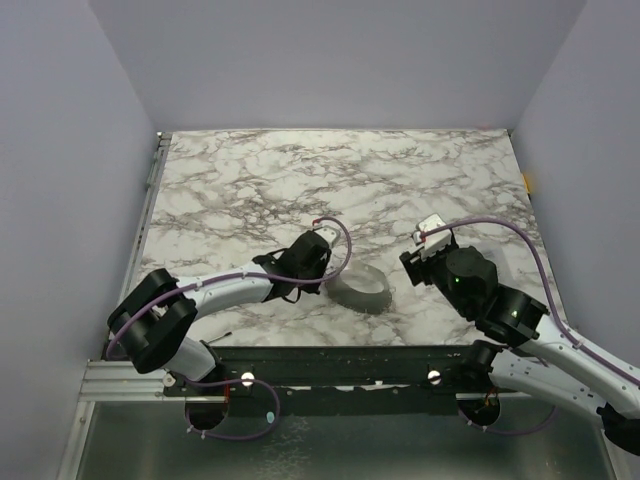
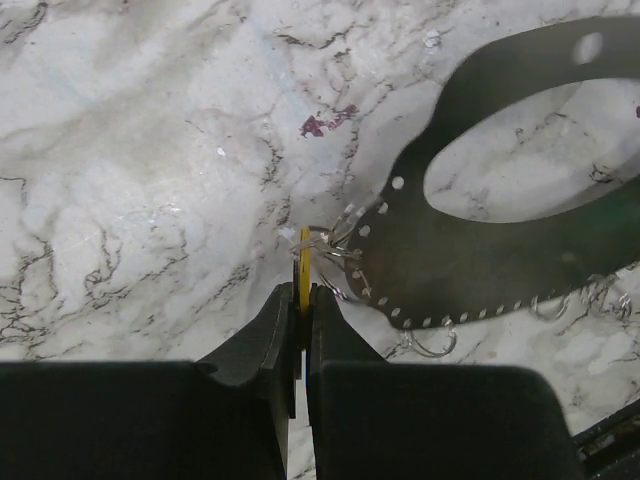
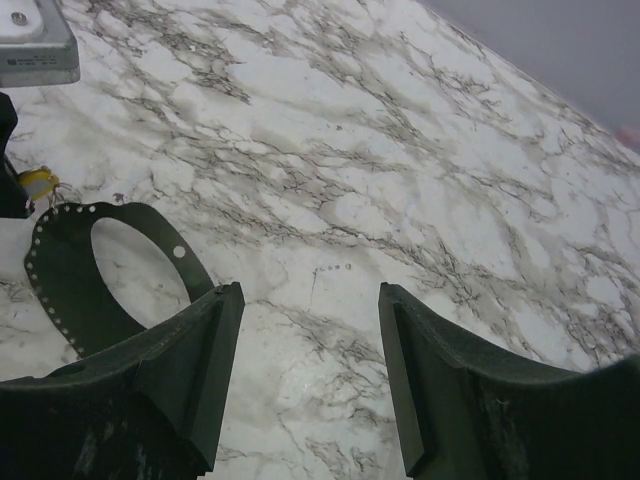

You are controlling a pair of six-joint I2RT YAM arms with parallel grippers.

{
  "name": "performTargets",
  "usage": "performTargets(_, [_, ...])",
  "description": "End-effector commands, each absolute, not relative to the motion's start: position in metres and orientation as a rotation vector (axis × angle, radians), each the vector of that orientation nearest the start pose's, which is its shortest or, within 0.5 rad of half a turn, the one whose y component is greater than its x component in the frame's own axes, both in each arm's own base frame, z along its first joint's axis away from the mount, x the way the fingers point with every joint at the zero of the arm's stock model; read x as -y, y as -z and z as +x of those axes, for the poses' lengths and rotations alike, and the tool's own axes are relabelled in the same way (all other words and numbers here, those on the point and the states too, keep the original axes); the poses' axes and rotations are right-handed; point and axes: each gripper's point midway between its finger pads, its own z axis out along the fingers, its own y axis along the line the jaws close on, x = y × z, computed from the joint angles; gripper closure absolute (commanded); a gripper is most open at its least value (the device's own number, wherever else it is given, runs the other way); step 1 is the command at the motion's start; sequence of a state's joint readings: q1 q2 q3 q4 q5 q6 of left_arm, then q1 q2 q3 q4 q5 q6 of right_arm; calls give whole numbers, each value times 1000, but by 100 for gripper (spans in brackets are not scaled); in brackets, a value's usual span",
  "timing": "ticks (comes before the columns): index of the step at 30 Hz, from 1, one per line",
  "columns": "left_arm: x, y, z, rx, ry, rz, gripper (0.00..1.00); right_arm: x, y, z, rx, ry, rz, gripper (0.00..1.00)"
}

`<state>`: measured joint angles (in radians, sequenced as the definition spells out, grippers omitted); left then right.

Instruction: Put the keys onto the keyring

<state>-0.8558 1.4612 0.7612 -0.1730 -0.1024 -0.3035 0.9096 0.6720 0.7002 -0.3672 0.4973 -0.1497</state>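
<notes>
The keyring point(image 2: 450, 270) is a wide dark grey ring with small holes along its rim, resting on the marble; it also shows in the overhead view point(image 1: 362, 287) and the right wrist view point(image 3: 60, 290). My left gripper point(image 2: 303, 295) is shut on the key point(image 2: 304, 255), a thin yellow piece seen edge-on whose whitish metal end touches the ring's near rim. From the right wrist view, the key's yellow head point(image 3: 38, 183) sits at the ring's far edge. My right gripper point(image 3: 310, 300) stands open over bare marble, just right of the ring, with nothing between its fingers.
Small wire loops point(image 2: 430, 345) hang from the ring's lower rim. The marble tabletop point(image 1: 250, 180) is walled by pale panels at the left, back and right. A black rail point(image 1: 340, 362) runs along the near edge by the arm bases. A grey-white boxy part point(image 3: 35, 45) shows at the upper left.
</notes>
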Motion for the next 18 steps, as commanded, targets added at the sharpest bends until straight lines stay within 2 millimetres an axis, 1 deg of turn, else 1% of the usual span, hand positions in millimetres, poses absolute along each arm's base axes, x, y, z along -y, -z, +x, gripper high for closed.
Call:
performTargets(1, [250, -53, 250, -2360, 360, 500, 100, -146, -238, 227, -1739, -64, -618, 34])
performTargets(6, [240, -44, 249, -2378, 303, 497, 100, -146, -235, 227, -1744, -59, -628, 34])
performTargets(10, [235, -44, 250, -2370, 272, 492, 100, -148, -232, 227, -1746, -61, -640, 34])
performTargets(12, [230, -45, 252, -2365, 240, 477, 83, -149, -232, 227, -1746, -65, -642, 34])
performTargets(14, [223, -49, 256, -2359, 190, 456, 57, -151, -230, 227, -1750, -70, -646, 34])
performTargets(15, [219, -52, 258, -2355, 155, 443, 49, -151, -229, 227, -1753, -72, -646, 34])
performTargets(17, [205, -62, 263, -2345, 67, 405, 41, -152, -227, 226, -1756, -78, -652, 34])
performTargets(18, [199, -73, 266, -2330, 26, 385, 39, -152, -226, 226, -1758, -80, -655, 34])
